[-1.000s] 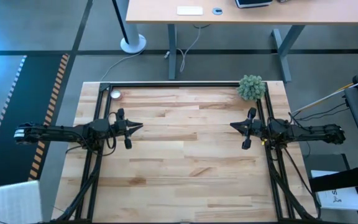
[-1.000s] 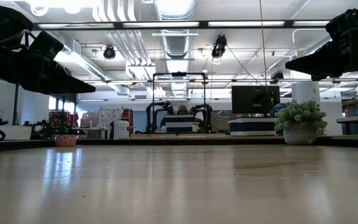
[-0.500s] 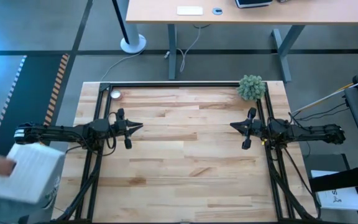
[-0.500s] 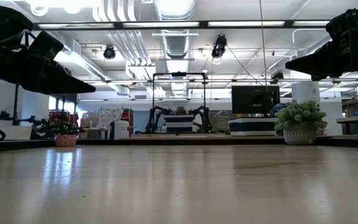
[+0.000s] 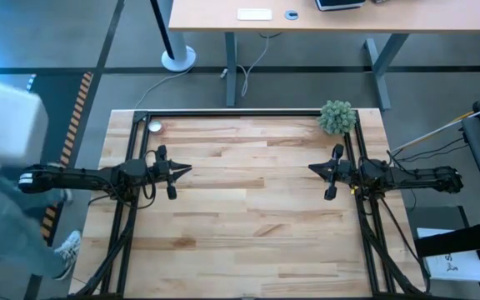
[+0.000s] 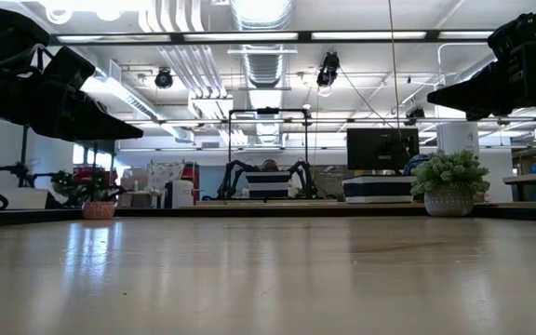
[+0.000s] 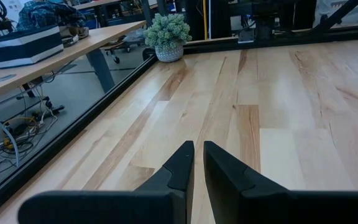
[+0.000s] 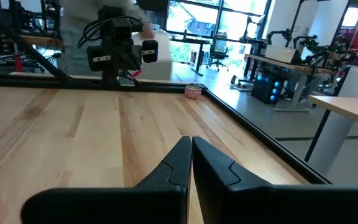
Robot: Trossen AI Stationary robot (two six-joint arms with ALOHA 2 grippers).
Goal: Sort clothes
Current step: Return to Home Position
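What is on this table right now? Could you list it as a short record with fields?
Table: bare wooden top, no clothes on it
Left gripper: shut, empty, hovering over the table's left side, pointing toward the middle
Right gripper: shut, empty, hovering over the right side, facing the left one
Plant: small green plant in a pot at the far right corner
Small round object: at the far left corner, too small to identify
Person: beside the table's left edge, carrying a white box-like thing
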